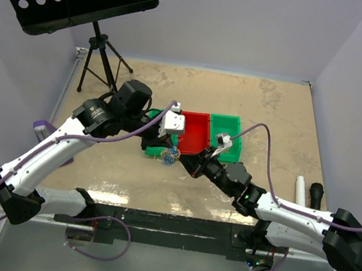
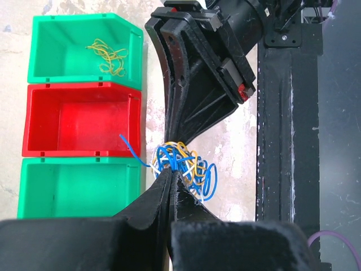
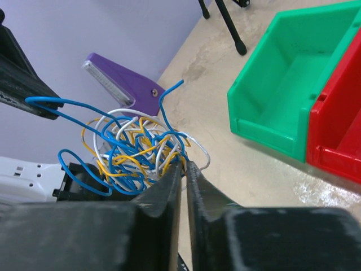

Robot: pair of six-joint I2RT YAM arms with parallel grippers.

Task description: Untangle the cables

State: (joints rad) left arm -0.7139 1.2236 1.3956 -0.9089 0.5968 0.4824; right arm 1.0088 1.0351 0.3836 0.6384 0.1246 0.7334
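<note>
A tangle of blue, yellow and white cables (image 1: 169,155) hangs above the table in front of the bins. It shows in the left wrist view (image 2: 186,166) and the right wrist view (image 3: 130,149). My left gripper (image 2: 172,169) is shut on a blue strand at one side of the tangle. My right gripper (image 3: 184,164) is closing on a yellow strand at the other side; it faces the left gripper (image 1: 166,148) closely. Loose yellow cables (image 2: 107,53) lie in one green bin (image 2: 45,56).
A red bin (image 1: 195,132) sits between two green bins (image 1: 225,133) behind the tangle. A music stand tripod (image 1: 101,57) stands at the back left. A purple tool (image 3: 121,84) lies at the left edge. A white and a black object (image 1: 308,191) lie at the right.
</note>
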